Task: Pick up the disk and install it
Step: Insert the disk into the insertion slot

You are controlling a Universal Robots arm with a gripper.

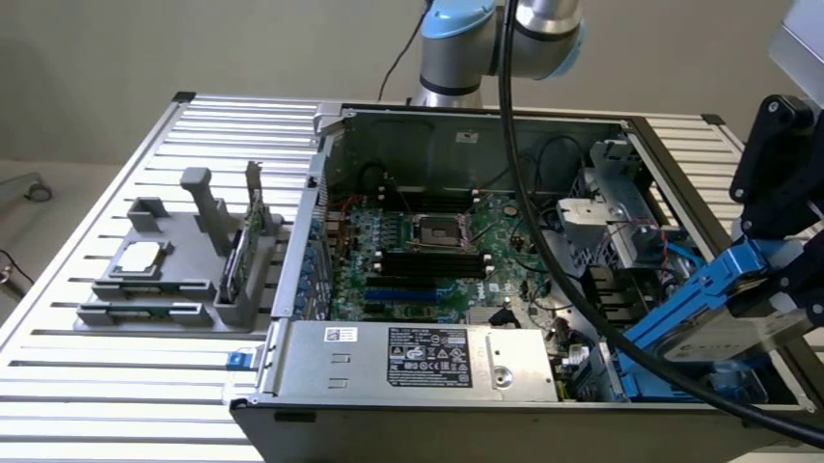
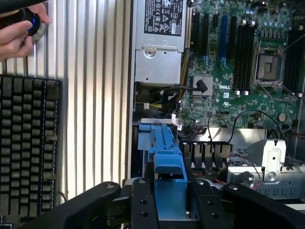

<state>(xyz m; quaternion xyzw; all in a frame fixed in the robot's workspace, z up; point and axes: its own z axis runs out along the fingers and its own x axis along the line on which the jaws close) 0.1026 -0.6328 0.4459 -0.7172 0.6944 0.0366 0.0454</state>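
Over the drive corner: you hold the disk (image 1: pixel 715 323) lifted and tilted at the exterior view's right. Its lower end dips toward the blue bay parts inside the computer case (image 1: pixel 515 434).
Computer case: it lies open on the worktop, with the motherboard (image 1: pixel 425 241) in the middle and the power supply (image 1: pixel 425 355) along the front wall.
Disk: the silver body sits in a bright blue carrier, clear of the worktop and not yet seated.
Pincer (image 2: pixel 172 202): it pinches the disk, with a black finger against each long side of the carrier.
Step in hand: this looks like seating the disk. Square the carrier with the bay before you press, and push along the rails, not across them. A tilted entry would likely jam.
Cable (image 1: pixel 535 241): this black line hangs from the arm across the case. Mind that it does not snag on the drive cage.
Room: a plain pale wall (image 1: pixel 193 48) stands behind.
Worktop (image 1: pixel 129 386): slatted aluminium.
Fixture (image 1: pixel 193 289): this grey holder carries a chip (image 1: pixel 142 256) and an upright green card (image 1: pixel 258 227), well apart from the disk.
Keyboard (image 2: pixel 28 148): it lies beside the case.
Hand (image 2: pixel 16 33): a person's hand rests on a dark knob near the keyboard.
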